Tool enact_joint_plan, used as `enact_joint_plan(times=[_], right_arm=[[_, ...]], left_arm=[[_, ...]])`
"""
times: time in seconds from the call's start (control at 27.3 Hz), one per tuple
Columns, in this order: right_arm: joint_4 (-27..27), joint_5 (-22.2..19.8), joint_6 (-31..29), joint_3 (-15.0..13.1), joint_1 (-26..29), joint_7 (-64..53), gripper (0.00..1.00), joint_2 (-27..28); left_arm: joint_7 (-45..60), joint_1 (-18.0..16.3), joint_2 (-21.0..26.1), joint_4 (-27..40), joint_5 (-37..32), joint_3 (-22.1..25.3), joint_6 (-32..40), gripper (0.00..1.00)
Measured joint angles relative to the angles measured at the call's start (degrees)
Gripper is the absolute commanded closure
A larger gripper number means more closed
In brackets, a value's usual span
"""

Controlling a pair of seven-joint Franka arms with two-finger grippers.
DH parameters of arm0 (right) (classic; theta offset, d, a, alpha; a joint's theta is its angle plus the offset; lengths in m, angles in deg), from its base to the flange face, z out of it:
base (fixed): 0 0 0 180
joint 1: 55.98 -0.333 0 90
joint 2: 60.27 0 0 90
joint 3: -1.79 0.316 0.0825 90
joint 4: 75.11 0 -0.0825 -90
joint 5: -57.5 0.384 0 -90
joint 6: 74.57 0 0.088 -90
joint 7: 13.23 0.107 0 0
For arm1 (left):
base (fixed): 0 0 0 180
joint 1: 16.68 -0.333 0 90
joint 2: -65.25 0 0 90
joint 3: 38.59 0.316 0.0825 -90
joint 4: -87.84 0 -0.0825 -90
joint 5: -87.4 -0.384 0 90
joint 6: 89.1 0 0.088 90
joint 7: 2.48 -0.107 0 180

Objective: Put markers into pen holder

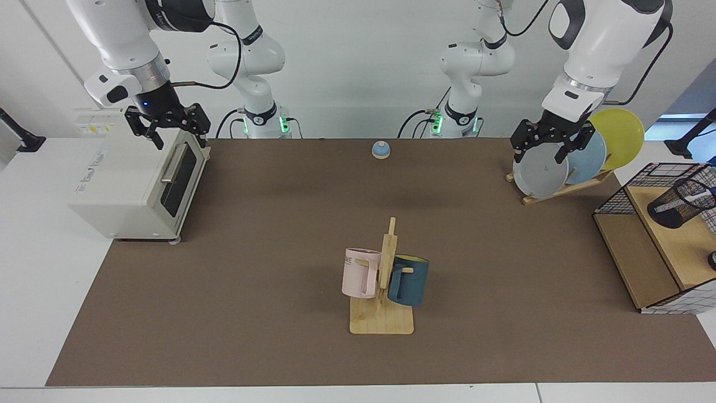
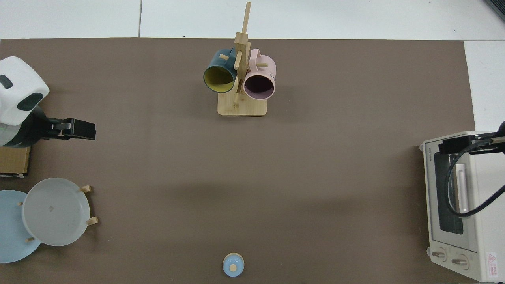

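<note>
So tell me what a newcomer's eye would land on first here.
Mid-table, the wooden mug tree carries a pink mug and a teal mug. The left gripper hangs open and empty high above the table, to the mug-tree side of the plate rack, short of the pen holder on the wire shelf rack. The right gripper waits open above the toaster oven.

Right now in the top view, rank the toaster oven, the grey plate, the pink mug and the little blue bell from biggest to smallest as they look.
1. Toaster oven, though the frame edge cuts it off.
2. Grey plate.
3. Pink mug.
4. Blue bell.
The gaps look clear; no two are close.
</note>
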Motion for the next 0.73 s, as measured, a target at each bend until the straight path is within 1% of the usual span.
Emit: enact_joint_plan(times=[0.48,0.73], right_arm=[[0.0,0.0,0.0,0.0,0.0,0.0,0.0,0.0],[0.0,0.0,0.0,0.0,0.0,0.0,0.0,0.0]], left_arm=[[0.0,0.0,-0.1,0.2,0.0,-0.3,0.2,0.0],[0.0,0.3,-0.1,0.3,0.0,-0.7,1.8,0.0]])
